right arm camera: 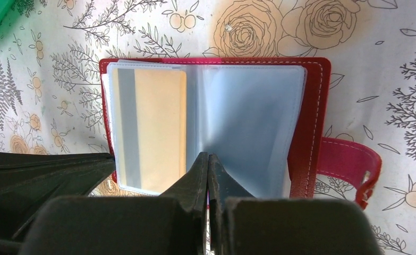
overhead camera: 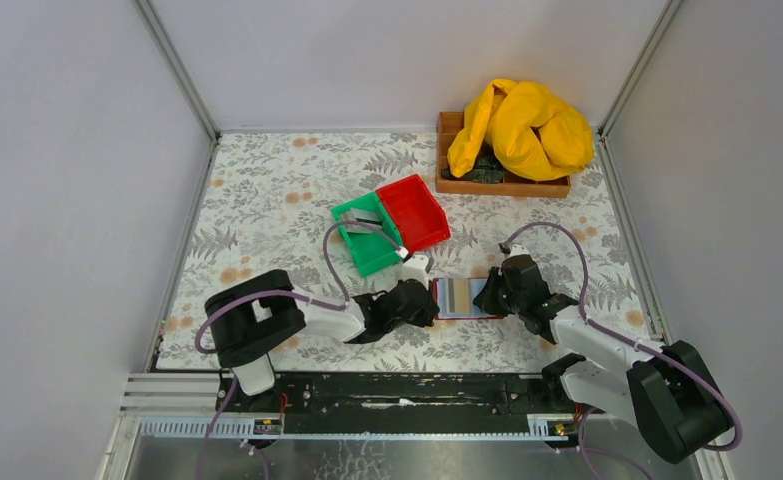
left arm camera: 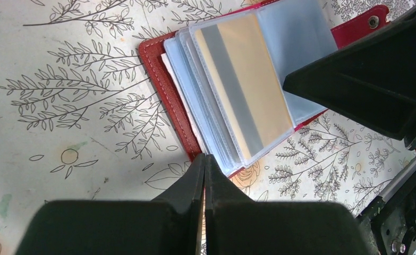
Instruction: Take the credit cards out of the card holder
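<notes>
left end effector (left arm camera: 204,159): fingers pinched together, nothing in them; tip right at the card holder's left edge
bins: green bin (overhead camera: 365,232) and red bin (overhead camera: 414,211) side by side on the floral desk (overhead camera: 267,190), just behind the arms
card holder (right arm camera: 248,117): lying open and flat between both arms; clear sleeves fanned out
credit card (right arm camera: 152,127): tan with a grey stripe; tucked in the top left-hand sleeve
right end effector (right arm camera: 208,156): clamped closed, empty too; tip over the holder's middle fold; can't tell if it's touching
wooden tray (overhead camera: 507,187): far right corner; yellow cloth (overhead camera: 522,130) heaped on it
</notes>
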You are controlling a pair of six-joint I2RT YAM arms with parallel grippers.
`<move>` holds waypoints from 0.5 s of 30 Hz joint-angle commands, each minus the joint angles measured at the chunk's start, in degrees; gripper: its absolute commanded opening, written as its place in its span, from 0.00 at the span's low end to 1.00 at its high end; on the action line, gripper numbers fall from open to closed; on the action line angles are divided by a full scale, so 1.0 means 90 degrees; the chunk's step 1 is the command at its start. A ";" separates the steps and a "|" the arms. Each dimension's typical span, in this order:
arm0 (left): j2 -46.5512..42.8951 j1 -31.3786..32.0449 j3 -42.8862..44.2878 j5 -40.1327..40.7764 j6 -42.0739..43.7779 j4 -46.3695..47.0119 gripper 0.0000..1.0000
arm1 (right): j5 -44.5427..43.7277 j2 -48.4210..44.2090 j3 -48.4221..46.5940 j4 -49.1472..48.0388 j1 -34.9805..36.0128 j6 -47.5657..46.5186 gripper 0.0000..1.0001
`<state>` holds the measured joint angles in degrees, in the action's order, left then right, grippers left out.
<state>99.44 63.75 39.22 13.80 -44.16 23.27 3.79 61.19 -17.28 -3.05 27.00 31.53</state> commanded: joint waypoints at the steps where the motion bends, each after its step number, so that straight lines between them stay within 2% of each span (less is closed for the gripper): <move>1: -0.0059 0.0036 -0.0231 0.0225 0.0115 -0.0687 0.00 | -0.0085 0.0125 -0.0062 -0.0084 0.0009 -0.0061 0.00; 15: -0.0280 0.0040 0.0140 0.0178 0.0333 -0.0616 0.00 | 0.0038 0.0363 0.0016 -0.0266 -0.0021 -0.0037 0.00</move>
<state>98.24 63.77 39.18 14.00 -43.29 20.53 4.25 63.44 -17.28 -5.96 26.98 31.59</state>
